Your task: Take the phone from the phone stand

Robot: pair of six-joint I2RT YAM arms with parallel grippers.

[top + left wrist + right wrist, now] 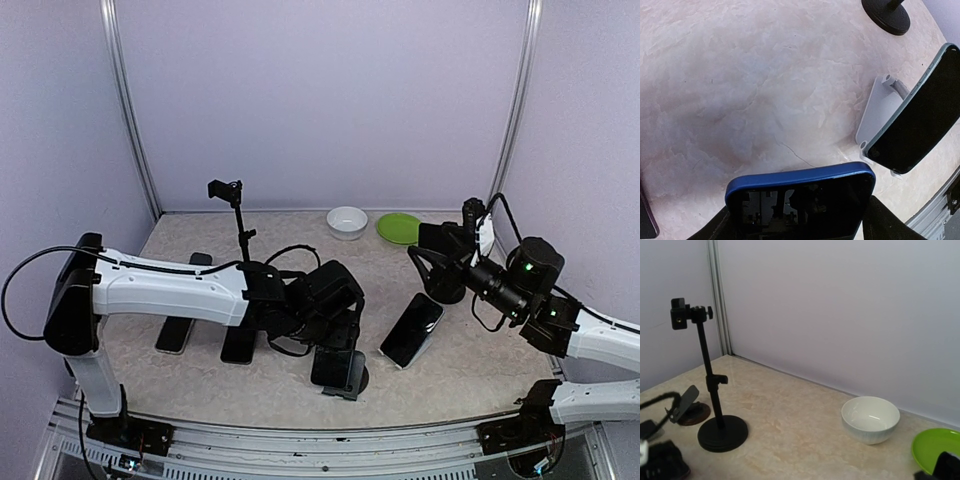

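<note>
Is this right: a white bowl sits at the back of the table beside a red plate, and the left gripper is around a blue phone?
Not quite: the plate is green, not red, as the top external view shows. The white bowl does sit at the back of the table beside it, and the left gripper is around the blue phone.

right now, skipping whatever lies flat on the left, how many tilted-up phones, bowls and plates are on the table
tilted-up phones: 2 (blue phone, green-edged phone)
bowls: 1 (white bowl)
plates: 1 (green plate)
total: 4
</note>
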